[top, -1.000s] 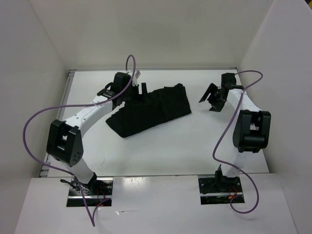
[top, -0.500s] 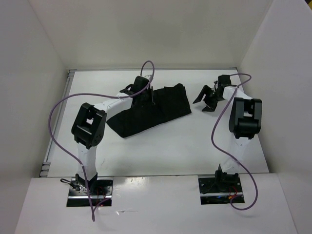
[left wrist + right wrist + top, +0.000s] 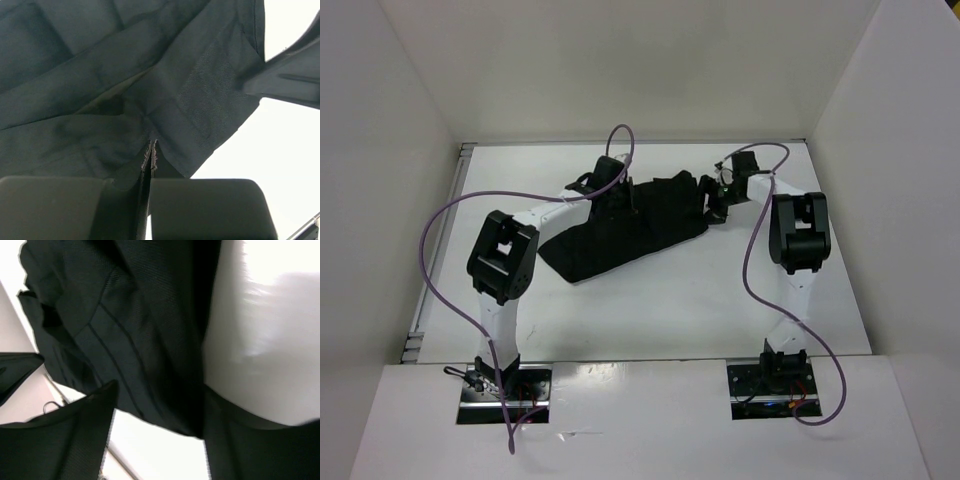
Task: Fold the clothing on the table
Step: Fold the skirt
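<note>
Item: the clothing (image 3: 630, 225) – one black garment, matte, with narrow stitched ridges visible in the right wrist view (image 3: 125, 335). It lies crumpled in a long slanted band on the far half of the table (image 3: 670, 300), the lower end toward the left and the higher end toward the right, near the back wall. Several overlapping folds run across it in the left wrist view (image 3: 150, 75).

Left gripper (image 3: 620, 195): at the far edge of the garment, about midway along it. Its jaws are pressed together with a raised fold of the cloth pinched between them (image 3: 151, 150); a frayed seam edge shows in the slit.

Right gripper (image 3: 713, 197): at the right end of the garment. Its fingers (image 3: 75, 435) are spread wide, with the cloth edge lying in the gap between them (image 3: 160, 390) – not pinched, as far as can be seen.

Table: white, flat, with a thin metal rail (image 3: 460, 165) along the left side.

Surroundings: white walls (image 3: 620, 70) on three sides; purple cables (image 3: 450, 210) looping from each arm; both arm bases (image 3: 505, 385) at the near edge.
</note>
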Tool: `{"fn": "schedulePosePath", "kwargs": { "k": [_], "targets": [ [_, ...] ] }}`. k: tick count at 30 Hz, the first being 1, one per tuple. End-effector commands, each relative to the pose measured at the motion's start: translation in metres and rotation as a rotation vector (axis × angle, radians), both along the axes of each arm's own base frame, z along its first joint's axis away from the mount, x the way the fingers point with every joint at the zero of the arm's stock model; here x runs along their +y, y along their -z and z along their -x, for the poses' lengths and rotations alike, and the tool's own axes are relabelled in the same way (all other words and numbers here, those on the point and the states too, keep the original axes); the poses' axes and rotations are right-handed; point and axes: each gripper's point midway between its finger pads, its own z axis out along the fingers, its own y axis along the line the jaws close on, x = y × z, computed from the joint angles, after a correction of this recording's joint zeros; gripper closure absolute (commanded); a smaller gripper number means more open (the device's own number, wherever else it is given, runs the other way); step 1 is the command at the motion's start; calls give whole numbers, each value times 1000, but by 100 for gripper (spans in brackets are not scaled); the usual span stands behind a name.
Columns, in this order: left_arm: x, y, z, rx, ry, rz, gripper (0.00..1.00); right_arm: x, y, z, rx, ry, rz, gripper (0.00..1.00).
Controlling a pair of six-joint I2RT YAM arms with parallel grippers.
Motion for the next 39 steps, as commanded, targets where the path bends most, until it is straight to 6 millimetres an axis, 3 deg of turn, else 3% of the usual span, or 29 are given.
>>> {"fn": "schedulePosePath", "kwargs": {
  "k": [1, 3, 4, 5, 6, 8, 9, 11, 12, 13, 14, 17, 21, 24, 25, 28, 31, 35, 39],
  "targets": [
    [-4, -13, -1, -16, 4, 40, 100, 26, 12, -2, -26, -89, -11, 34],
    [-5, -12, 7, 4, 29, 42, 100, 42, 15, 8, -5, -143, -66, 48],
    [-5, -14, 11, 5, 36, 48, 100, 51, 14, 20, 33, -167, -81, 75],
    [-2, -14, 14, 8, 43, 38, 100, 56, 9, 21, 22, -177, -82, 93],
    [-1, -6, 20, 26, 58, 29, 100, 48, 10, 32, 47, -139, -37, 100],
    [3, -11, 27, 22, 58, 31, 100, 47, 4, 48, 79, -101, -13, 100],
    [3, -7, 31, 31, 73, 27, 100, 41, 13, 68, 133, -71, 17, 100],
    [7, -1, 39, 48, 80, 11, 100, 26, -2, 84, 147, 18, 91, 100],
    [7, -1, 39, 48, 80, 11, 100, 20, 7, 108, 206, 39, 115, 100],
    [9, 1, 41, 53, 87, 0, 100, 18, -7, 115, 178, 57, 115, 100],
    [10, 5, 43, 62, 87, -4, 100, 15, 0, 133, 227, 93, 118, 100],
    [12, 9, 49, 87, 100, -14, 100, 16, -8, 150, 229, 150, 100, 100],
    [8, -16, 57, 94, 146, 5, 99, 14, -13, 151, 228, 195, 97, 100],
    [14, -31, 82, 162, 162, -16, 98, 15, -9, 155, 241, 197, 106, 100],
    [15, -44, 87, 151, 168, -4, 98, 15, -9, 155, 241, 197, 106, 100],
    [25, -46, 113, 211, 189, -17, 97, 17, -9, 157, 237, 201, 110, 100],
    [29, -28, 149, 317, 225, -42, 97, 17, -9, 157, 243, 209, 107, 100],
    [43, 6, 179, 398, 209, -144, 100, 15, -9, 152, 229, 220, 122, 100],
    [70, 40, 187, 455, 84, -280, 100, 14, -18, 149, 209, 233, 121, 100]
  ]
}}
